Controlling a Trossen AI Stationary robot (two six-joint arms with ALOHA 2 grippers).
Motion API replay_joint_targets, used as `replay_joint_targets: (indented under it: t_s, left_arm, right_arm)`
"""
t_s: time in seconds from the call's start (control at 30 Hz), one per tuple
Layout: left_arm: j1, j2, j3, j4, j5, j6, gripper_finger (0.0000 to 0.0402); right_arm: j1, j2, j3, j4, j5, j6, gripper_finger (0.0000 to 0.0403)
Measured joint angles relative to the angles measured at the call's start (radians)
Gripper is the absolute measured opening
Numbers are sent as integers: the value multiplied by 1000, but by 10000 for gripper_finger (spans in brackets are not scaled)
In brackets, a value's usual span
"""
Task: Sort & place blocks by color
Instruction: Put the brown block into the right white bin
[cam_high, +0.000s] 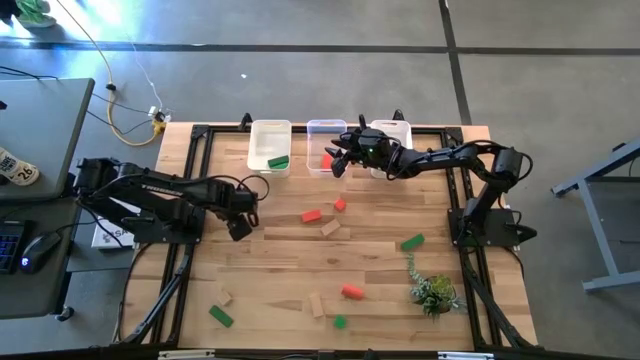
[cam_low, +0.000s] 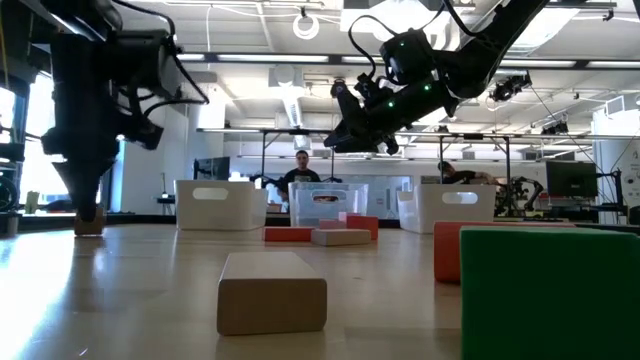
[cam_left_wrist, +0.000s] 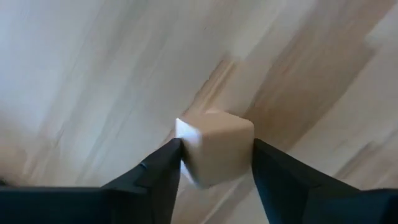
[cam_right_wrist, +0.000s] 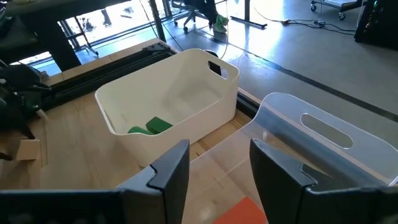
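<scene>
Left gripper (cam_left_wrist: 214, 165) sat left of centre in the high view, low over the table (cam_high: 270, 262), jaws pinching a pale wood cube (cam_left_wrist: 216, 146). Right gripper (cam_right_wrist: 214, 165) hung over the clear middle bin (cam_high: 325, 132) at top centre, jaws spread and empty; a red block (cam_right_wrist: 239, 211) lay in the bin beneath it. Left bin (cam_high: 270, 146) held two green blocks (cam_high: 278, 161). Red, green and wood blocks were scattered across the table.

Judged step: the left arm picking up a wood block. Next move calls for lifting the cube clear and carrying it to the right-hand bin (cam_high: 392, 128), presumably the one for wood.
</scene>
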Motion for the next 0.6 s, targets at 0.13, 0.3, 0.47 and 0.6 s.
replay_joint_targets:
  t_s: [0.13, 0.3, 0.47, 0.6]
  left_arm:
    - [0, 10, 3, 6, -2, 18, 191]
    - [14, 42, 2, -2, -27, 6, 201]
    - [24, 98, 3, -3, -15, 15, 200]
    - [25, 117, 7, -2, 4, 18, 201]
  right_arm:
    - [0, 0, 0, 0, 0, 0, 156]
    - [0, 0, 0, 0, 0, 0, 156]
    - [0, 0, 0, 0, 0, 0, 156]
    - [0, 0, 0, -1, 0, 0, 156]
